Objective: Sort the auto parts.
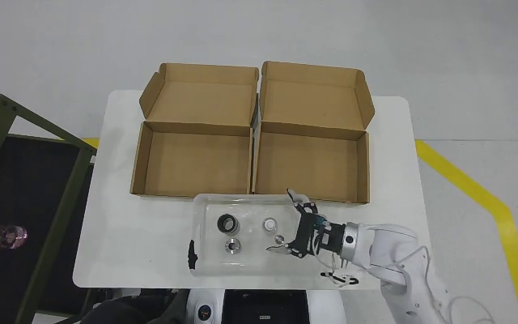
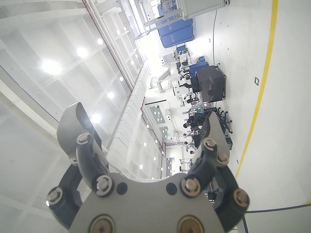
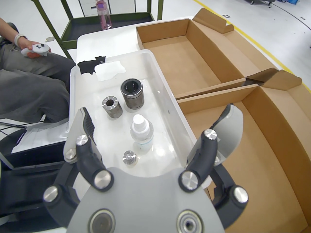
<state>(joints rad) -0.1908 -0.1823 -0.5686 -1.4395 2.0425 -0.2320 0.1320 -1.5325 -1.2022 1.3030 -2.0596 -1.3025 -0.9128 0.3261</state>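
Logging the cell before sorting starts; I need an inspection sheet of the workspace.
Surface: white table, no spills seen.
Job's things: clear tray holds linear bearing, steel bushing, small bottle, small round metal part; cardboard boxes open, empty.
Clutter: black scrap at tray's end.
Grippers: right gripper open over tray; left gripper open, aimed at hall ceiling.
Cables: thin cable by right wrist.
Surroundings: green cart with pink bottle; yellow floor line.

The white table (image 1: 113, 202) fills the middle of the frame. Two open cardboard boxes (lids folded back) sit side by side on it, the left box (image 1: 194, 162) and the right box (image 1: 312, 166), with a clear tray (image 1: 210, 263) just below them.
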